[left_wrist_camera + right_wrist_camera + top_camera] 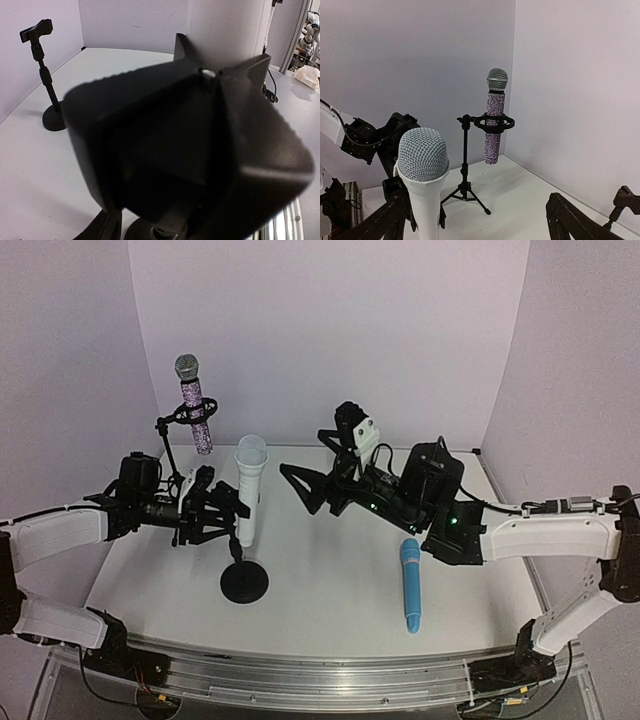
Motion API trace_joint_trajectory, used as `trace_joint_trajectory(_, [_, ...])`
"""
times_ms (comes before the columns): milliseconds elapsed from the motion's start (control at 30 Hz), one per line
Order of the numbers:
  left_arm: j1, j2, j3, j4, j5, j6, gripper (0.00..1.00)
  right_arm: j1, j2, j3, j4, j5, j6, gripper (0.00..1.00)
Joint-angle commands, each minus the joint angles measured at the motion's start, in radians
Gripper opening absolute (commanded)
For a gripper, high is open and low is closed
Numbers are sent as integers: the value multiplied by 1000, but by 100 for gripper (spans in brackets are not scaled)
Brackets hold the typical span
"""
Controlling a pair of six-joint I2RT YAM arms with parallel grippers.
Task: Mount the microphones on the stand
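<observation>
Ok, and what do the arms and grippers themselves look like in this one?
Both the left arm and right arm have white shells with black joints and black bases. The left gripper and right gripper are black with angular fingers. The right arm also shows a white block at the wrist, a lit green light and a black cable.

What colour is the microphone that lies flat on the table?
The lying microphone is light blue, seen best in the top external view.
</observation>
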Motion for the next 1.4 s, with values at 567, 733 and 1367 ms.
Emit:
trace_joint_trajectory(567, [-83, 67, 32, 559, -232, -358, 0, 0, -164, -91, -24, 181, -108, 96])
trace_joint_trajectory(733, [-104, 212, 161, 600, -425, -337, 0, 1, -192, -129, -25, 239, -155, 96])
trace_joint_trajectory(1367, [-109, 673, 570, 642, -494, -310, 0, 0, -303, -231, -25, 376, -254, 97])
